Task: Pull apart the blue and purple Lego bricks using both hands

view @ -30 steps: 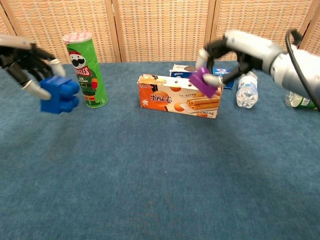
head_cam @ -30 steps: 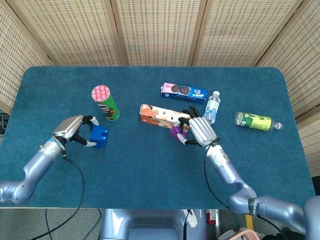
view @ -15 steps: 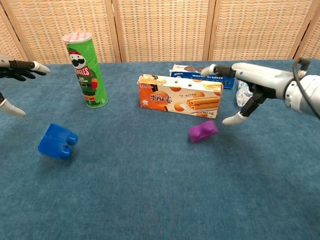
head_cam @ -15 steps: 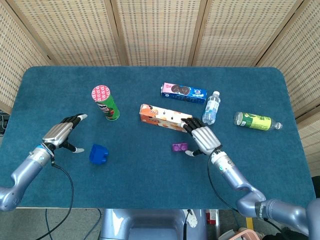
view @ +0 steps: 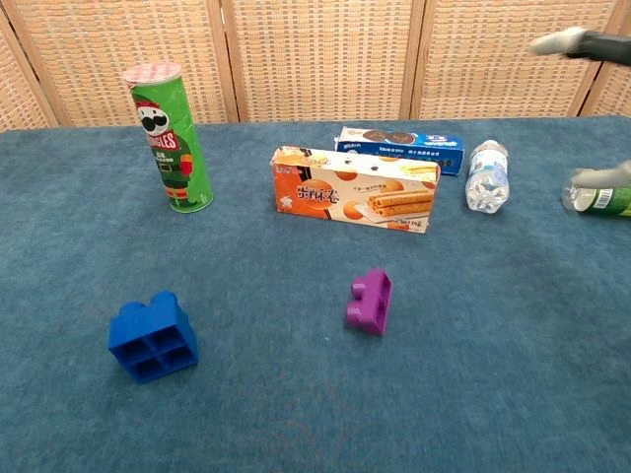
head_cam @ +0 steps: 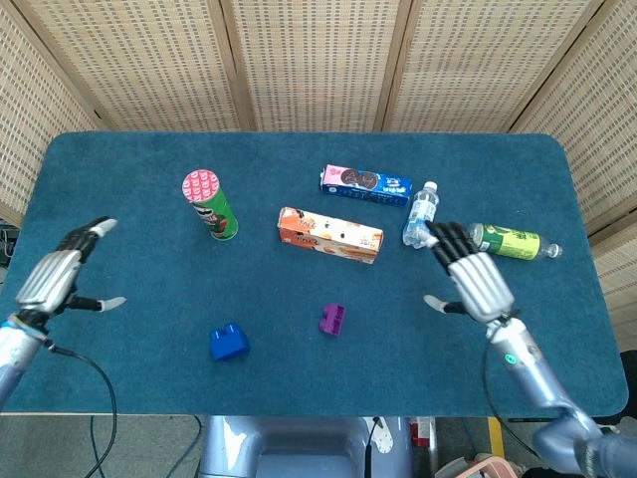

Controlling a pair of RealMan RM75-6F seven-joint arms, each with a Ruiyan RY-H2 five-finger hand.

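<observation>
The blue Lego brick (head_cam: 229, 344) (view: 153, 336) lies alone on the table at the near left. Apart from it, the purple Lego brick (head_cam: 331, 319) (view: 370, 301) lies near the table's middle front. My left hand (head_cam: 62, 275) hovers at the far left edge, fingers spread, holding nothing. At the right my right hand (head_cam: 471, 280) is also spread and empty, well clear of the purple brick. In the chest view only fingertips (view: 564, 41) of the right hand show at the top right; the left hand is out of that view.
A green Pringles can (head_cam: 210, 205) stands at the back left. An orange biscuit box (head_cam: 328, 234) lies in the middle, a blue cookie box (head_cam: 365, 183) behind it. A small water bottle (head_cam: 420, 213) and a green bottle (head_cam: 511, 241) lie at the right, close to my right hand.
Both hands let go of their bricks and drew outward toward the table's sides. The blue and purple bricks dropped and came to rest nearer the front edge.
</observation>
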